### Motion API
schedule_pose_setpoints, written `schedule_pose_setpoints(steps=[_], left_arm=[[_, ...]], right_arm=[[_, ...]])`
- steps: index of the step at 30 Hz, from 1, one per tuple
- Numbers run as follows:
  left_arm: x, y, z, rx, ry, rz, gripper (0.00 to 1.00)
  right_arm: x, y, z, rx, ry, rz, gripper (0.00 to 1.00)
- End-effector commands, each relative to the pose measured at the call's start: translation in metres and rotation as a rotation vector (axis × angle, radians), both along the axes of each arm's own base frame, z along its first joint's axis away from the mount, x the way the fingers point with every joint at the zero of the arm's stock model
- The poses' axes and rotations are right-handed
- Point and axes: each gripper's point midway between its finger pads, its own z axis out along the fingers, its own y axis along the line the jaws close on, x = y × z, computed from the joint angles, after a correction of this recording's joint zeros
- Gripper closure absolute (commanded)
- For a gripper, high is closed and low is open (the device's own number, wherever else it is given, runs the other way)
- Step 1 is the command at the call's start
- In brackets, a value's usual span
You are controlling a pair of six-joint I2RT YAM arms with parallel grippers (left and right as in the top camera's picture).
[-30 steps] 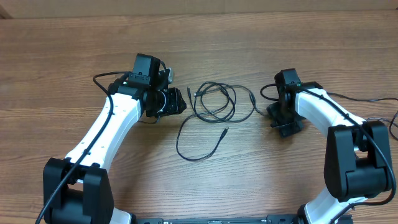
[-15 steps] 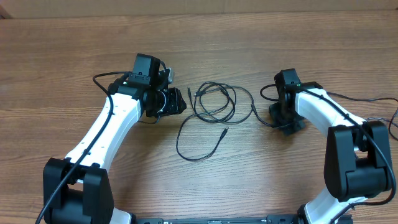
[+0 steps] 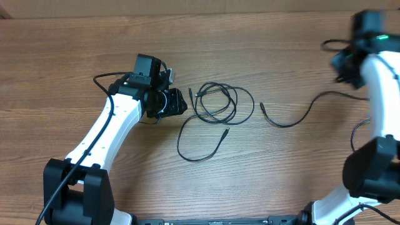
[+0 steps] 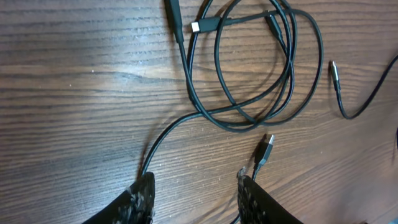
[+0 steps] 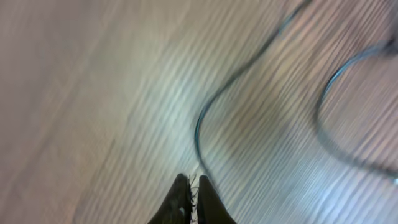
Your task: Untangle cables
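A loose coil of thin black cables [image 3: 215, 103] lies mid-table; it also shows in the left wrist view [image 4: 261, 68]. One strand [image 3: 194, 156] loops toward the front and ends in a plug [image 4: 266, 146]. My left gripper [image 3: 172, 103] is open just left of the coil, its fingers [image 4: 196, 193] either side of bare wood, with the strand beside the left finger. My right gripper [image 3: 345, 65], blurred at the far right, is shut on nothing, above a separate cable [image 5: 205, 118]. That cable [image 3: 294, 123] trails back left, its free end near the coil.
The wooden table [image 3: 75, 75] runs across the whole view, its far edge at the top. Thicker black robot wires [image 3: 103, 78] hang by both arms. The right wrist view is motion-blurred.
My right arm has swung far to the back right, drawing one cable out of the coil and away from it. The left arm and the coil have stayed still.
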Motion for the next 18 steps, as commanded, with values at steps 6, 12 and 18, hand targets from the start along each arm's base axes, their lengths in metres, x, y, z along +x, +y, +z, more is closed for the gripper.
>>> schedule_pose_setpoints(steps=[6, 12, 18], left_arm=[[0.003, -0.001, 0.001, 0.003, -0.017, -0.020, 0.57], [0.003, -0.001, 0.001, 0.003, -0.015, -0.020, 0.57], [0.003, -0.001, 0.001, 0.003, -0.016, -0.020, 0.57]], right_arm=[[-0.011, 0.005, 0.007, 0.129, 0.027, 0.198, 0.55], [-0.028, 0.047, -0.034, 0.243, 0.135, 0.267, 0.43], [-0.050, 0.104, -0.082, 0.339, 0.242, 0.213, 0.34]])
